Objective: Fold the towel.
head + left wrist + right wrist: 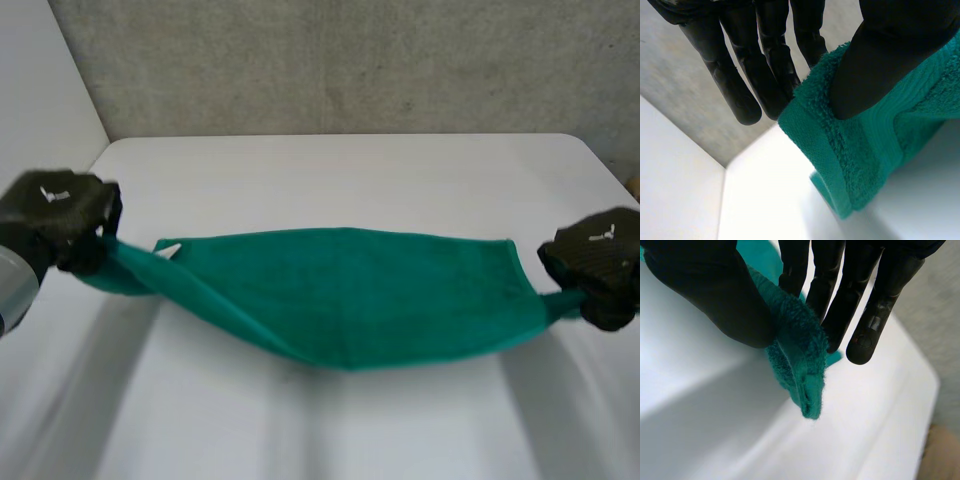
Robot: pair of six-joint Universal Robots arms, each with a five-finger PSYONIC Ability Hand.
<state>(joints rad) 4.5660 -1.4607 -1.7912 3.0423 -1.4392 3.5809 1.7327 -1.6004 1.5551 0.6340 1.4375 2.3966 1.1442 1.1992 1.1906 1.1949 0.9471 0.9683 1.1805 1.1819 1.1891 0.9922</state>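
Pinching one towel (855,160) end between thumb and straight fingers (740,90) of left hand (60,212) at 9 o'clock. Pinching the opposite end likewise with right hand (600,260) at 3. Holding it stretched, sagging at centre, possibly grazing white table (340,165). Aiming for even tension, level ends, lowering both together. Working in front of grey wall (350,60) at 12.

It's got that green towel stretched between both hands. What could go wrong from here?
Slipping: the right hand pinches only a bunched tip of the towel between thumb and fingers, and the left hand grips just the other end. A tug could pull either end free.
Crooked fold: the towel sags in the middle and looks twisted near the left hand, so it may land on the table creased or uneven.
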